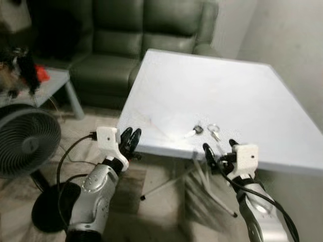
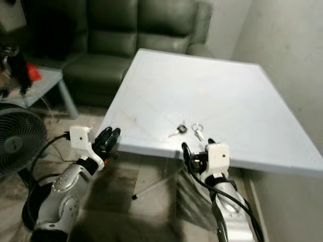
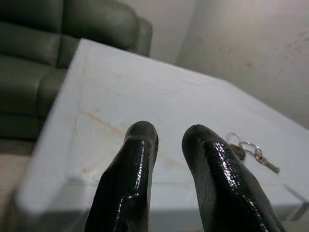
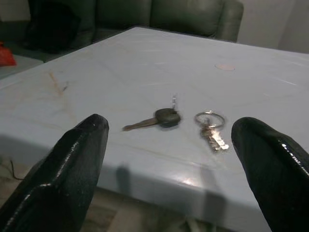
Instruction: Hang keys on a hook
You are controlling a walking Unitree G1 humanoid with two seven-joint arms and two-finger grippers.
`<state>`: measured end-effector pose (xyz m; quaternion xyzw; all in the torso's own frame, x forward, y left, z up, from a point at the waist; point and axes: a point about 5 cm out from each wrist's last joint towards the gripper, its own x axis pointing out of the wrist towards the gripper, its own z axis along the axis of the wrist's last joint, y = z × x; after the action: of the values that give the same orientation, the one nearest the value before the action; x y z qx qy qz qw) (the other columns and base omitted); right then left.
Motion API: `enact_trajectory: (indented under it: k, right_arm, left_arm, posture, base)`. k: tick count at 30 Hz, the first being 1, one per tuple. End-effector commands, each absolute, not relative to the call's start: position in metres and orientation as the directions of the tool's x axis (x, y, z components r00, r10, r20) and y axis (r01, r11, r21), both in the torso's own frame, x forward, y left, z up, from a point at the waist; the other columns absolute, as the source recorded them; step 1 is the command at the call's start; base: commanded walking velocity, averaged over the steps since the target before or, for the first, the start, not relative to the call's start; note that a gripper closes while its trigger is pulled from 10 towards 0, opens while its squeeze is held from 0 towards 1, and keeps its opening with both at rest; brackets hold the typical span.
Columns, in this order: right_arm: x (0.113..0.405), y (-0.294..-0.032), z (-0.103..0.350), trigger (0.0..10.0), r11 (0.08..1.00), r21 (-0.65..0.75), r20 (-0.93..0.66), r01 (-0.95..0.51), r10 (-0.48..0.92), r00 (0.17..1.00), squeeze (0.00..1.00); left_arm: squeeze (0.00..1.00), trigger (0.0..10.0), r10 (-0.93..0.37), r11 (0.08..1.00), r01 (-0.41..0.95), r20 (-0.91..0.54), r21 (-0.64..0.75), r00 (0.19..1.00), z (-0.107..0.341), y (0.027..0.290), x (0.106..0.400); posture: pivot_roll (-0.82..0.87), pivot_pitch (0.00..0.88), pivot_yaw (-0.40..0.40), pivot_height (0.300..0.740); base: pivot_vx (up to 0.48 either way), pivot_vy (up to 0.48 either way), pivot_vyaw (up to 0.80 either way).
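Lying near the front edge of the pale blue square table (image 1: 212, 85), the black-headed keys on metal rings (image 4: 186, 121) face the right gripper (image 4: 169, 159), spread wide for reaching, while the left gripper (image 1: 130, 138) waits nearly closed.

- The keys (image 4: 169, 117) lie flat on the pale blue-white table (image 1: 212, 91), near its front edge and well in from both side edges.
- They show as 2 pieces lying just beside each other.
- The first piece is a key with a dark, rounded head (image 4: 167, 117) and a thin metal blade (image 4: 138, 125) that points along the tabletop, away from the ring.
- The second piece is a round silver ring (image 4: 209, 117) with a small silver key (image 4: 216, 139) attached, its blade angled toward the table's front edge.
- Whether the 2 pieces are joined cannot be told.
- No hook can be made out.
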<state>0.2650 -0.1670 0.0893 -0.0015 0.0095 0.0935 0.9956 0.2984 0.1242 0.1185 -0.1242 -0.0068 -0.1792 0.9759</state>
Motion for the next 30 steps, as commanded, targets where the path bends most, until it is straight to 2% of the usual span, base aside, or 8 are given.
enact_trajectory:
  k: [1, 7, 20, 30]
  right_arm:
    - [0.268, -0.1619, 0.0976, 10.0, 0.979, 0.0, 0.012, -0.204, 0.204, 0.979, 0.0]
    - [0.2672, -0.1623, 0.0973, 10.0, 0.979, 0.0, 0.008, -0.203, 0.203, 0.979, 0.0]
    - [0.2674, -0.1618, 0.0976, 10.0, 0.98, -0.001, 0.005, -0.199, 0.199, 0.98, 0.0]
    - [0.2686, -0.1624, 0.0978, 10.0, 0.982, -0.001, 0.006, -0.19, 0.19, 0.982, 0.0]
  left_arm:
    - [0.0, 10.0, -0.305, 0.921, 0.309, 0.051, -0.236, 0.951, 0.1179, 0.1334, 0.2977]
    - [0.0, 10.0, -0.312, 0.911, 0.313, 0.047, -0.268, 0.949, 0.1185, 0.1325, 0.2974]
    - [0.0, 10.0, -0.307, 0.921, 0.301, 0.016, -0.248, 0.952, 0.1163, 0.1337, 0.2988]
    - [0.0, 10.0, -0.311, 0.923, 0.306, 0.015, -0.232, 0.95, 0.1178, 0.1327, 0.3006]
  posture:
    - [-0.06, 0.0, -0.061, 0.74]
    - [-0.06, 0.0, -0.062, 0.74]
    - [-0.06, 0.009, -0.062, 0.74]
    - [-0.06, 0.017, -0.058, 0.74]
  base:
    - [0.0, 0.0, 0.0]
    - [0.0, 0.0, 0.0]
    - [0.0, 0.0, 0.0]
    - [0.376, 0.0, 0.0]
